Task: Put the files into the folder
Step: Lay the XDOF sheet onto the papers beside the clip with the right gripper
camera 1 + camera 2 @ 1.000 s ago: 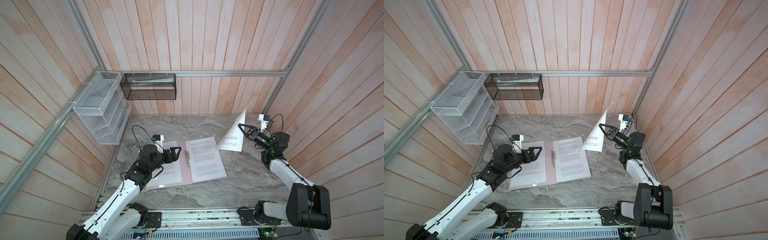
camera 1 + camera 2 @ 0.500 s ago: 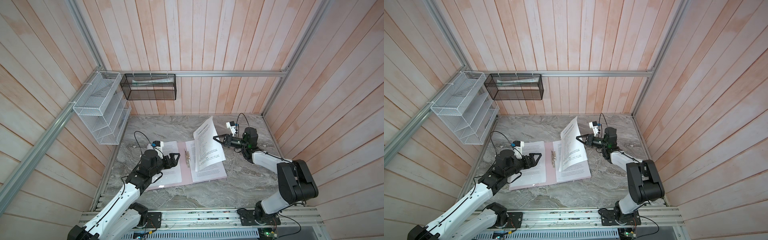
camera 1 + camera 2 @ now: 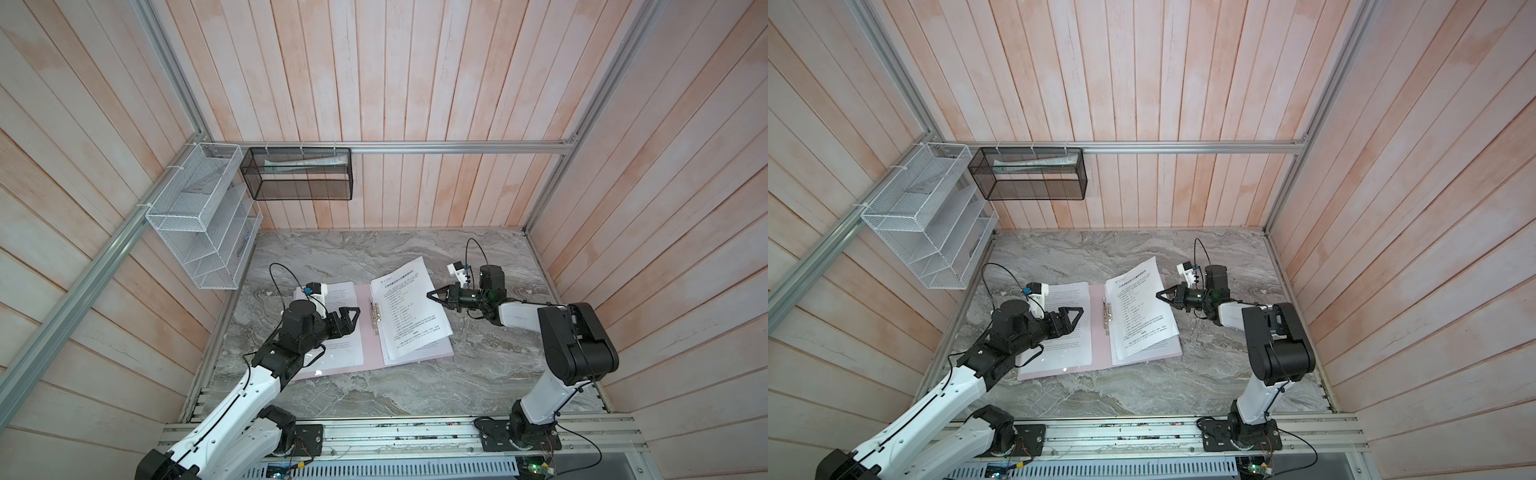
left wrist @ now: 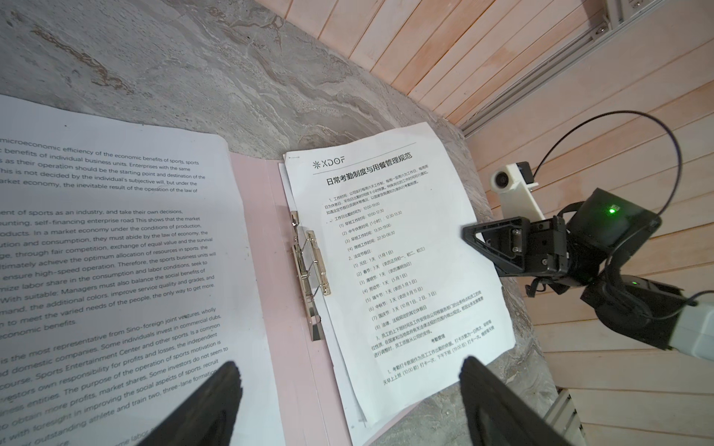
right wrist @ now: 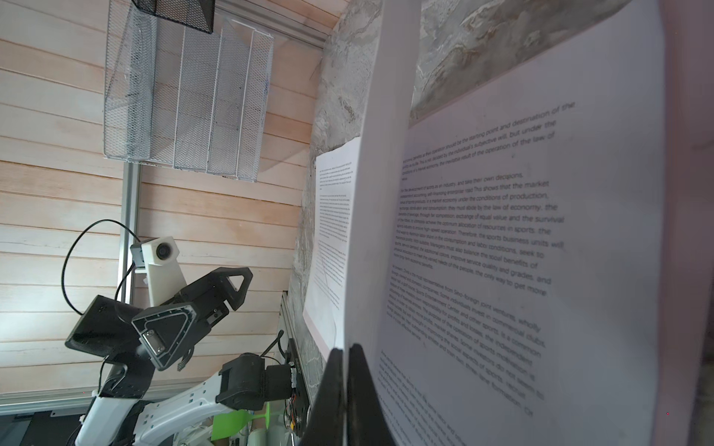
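Folder point(image 3: 369, 353): lay open, sheets point(image 3: 345, 353) on both halves.
Right gripper point(image 3: 431, 296): jaws pinched headed sheet's point(image 3: 409, 309) 3 o'clock edge, probably to square it.
Left gripper point(image 3: 354, 319): jaws spread, hovering at clip's point(image 3: 375, 318) 9 o'clock, likely to steady the folder.

**Racks, walls and worktop**

A white wire-mesh rack point(image 3: 198, 220) with stepped compartments hangs on the left wall, tied to a sloping aluminium rail point(image 3: 83, 282). Just beside it at the corner, a black mesh basket point(image 3: 299, 176) hangs from the horizontal rail point(image 3: 457, 147) across the back wall. Rolled papers point(image 3: 305, 164) lie inside it, seen through the mesh. Pale, pink-washed wooden planks point(image 3: 395, 75) line all three walls. Below lies the grey veined marble worktop point(image 3: 353, 253), edged at the front by a metal track point(image 3: 395, 432) with a slotted vent strip point(image 3: 374, 471) under it. In the right wrist view a bright green piece point(image 5: 236, 421) shows beyond the worktop's edge; what it is cannot be told.
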